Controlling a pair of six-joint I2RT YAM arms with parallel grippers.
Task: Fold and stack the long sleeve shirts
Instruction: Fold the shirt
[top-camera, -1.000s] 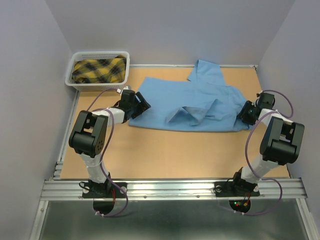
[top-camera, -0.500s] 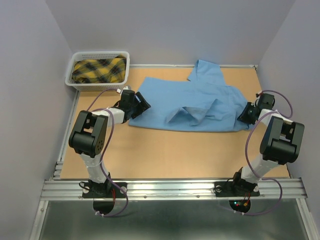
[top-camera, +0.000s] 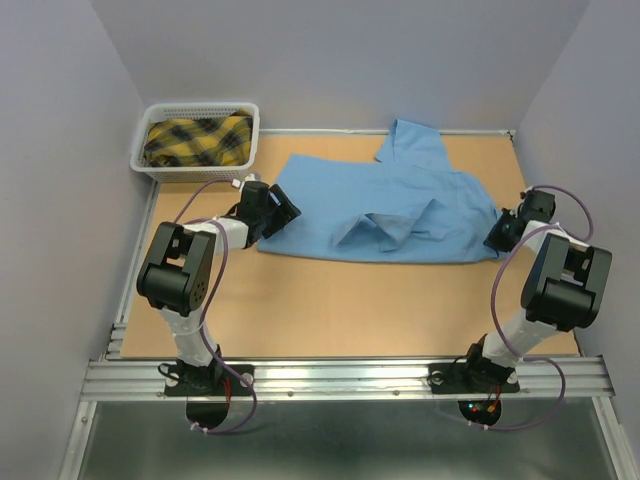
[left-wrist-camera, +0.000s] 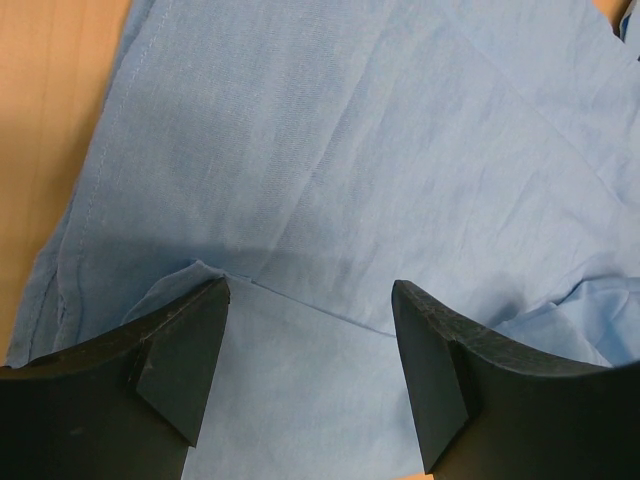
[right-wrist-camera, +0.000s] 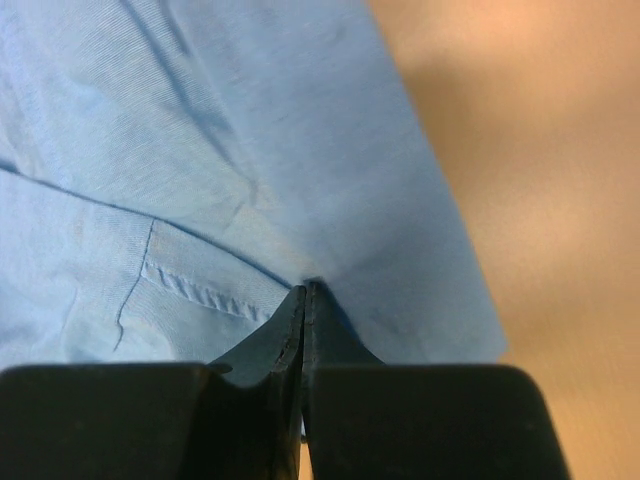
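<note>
Top external view: light blue collared long-sleeve cloth shirt (top-camera: 400, 205) spread flat on the far half of the tan wooden tabletop (top-camera: 350, 300), one part reaching the far edge; white plastic mesh basket (top-camera: 200, 108) at far left, holding yellow-and-black plaid cloth (top-camera: 197, 140), apart from the shirt; bare board between near hem and arm bases. Left wrist view only: left gripper (left-wrist-camera: 310, 300) spread wide over the shirt's left end, gripping nothing. Right wrist view only: right gripper (right-wrist-camera: 304, 290) closed, pinching cloth near the shirt's right edge; creases converge at its tips.
</note>
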